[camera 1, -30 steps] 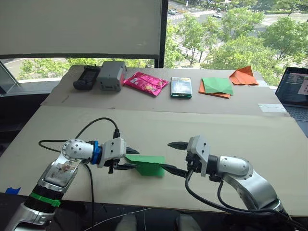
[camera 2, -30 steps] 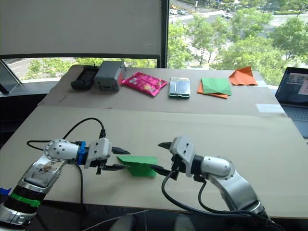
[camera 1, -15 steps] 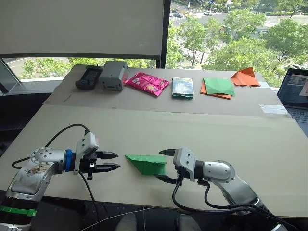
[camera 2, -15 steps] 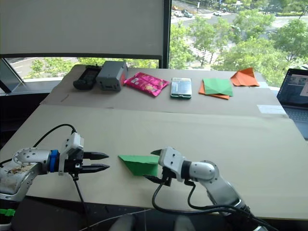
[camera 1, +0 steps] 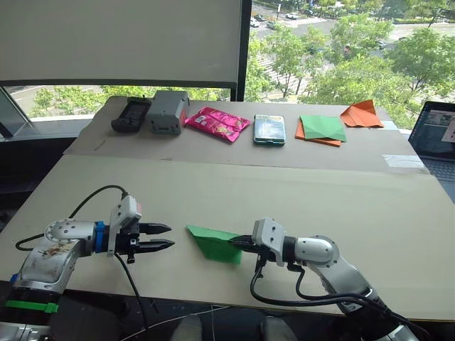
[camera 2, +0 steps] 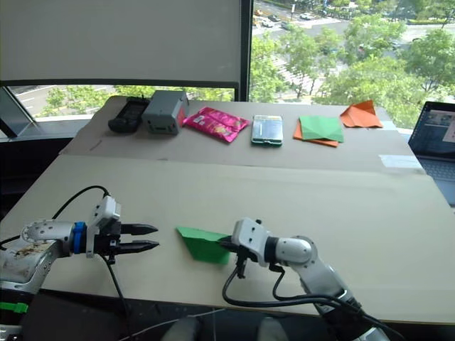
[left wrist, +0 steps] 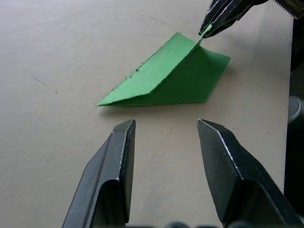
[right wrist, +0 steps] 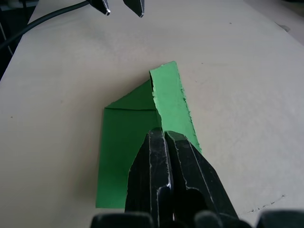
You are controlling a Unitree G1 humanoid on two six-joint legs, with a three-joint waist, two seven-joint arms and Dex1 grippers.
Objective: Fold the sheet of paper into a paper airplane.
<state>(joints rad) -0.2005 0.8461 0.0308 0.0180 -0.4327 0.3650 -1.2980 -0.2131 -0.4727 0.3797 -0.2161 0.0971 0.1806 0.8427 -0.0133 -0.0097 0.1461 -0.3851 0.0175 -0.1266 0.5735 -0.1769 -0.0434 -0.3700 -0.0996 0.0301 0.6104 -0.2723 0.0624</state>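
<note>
The sheet of paper is bright green and folded into a pointed wedge, lying near the table's front edge with one flap raised. My right gripper is shut on the raised flap at the wedge's right end. My left gripper hovers open to the left of the wedge's point, a short gap away, with nothing between its fingers.
Along the far table stand a black device, a grey box, a pink packet, a flat plastic case, a green-and-orange pair of sheets and an orange paper plane. A laptop sits at the right edge.
My left gripper has drawn back to the left, away from the paper. My right gripper has gone from wide open to shut on the paper's right end.
</note>
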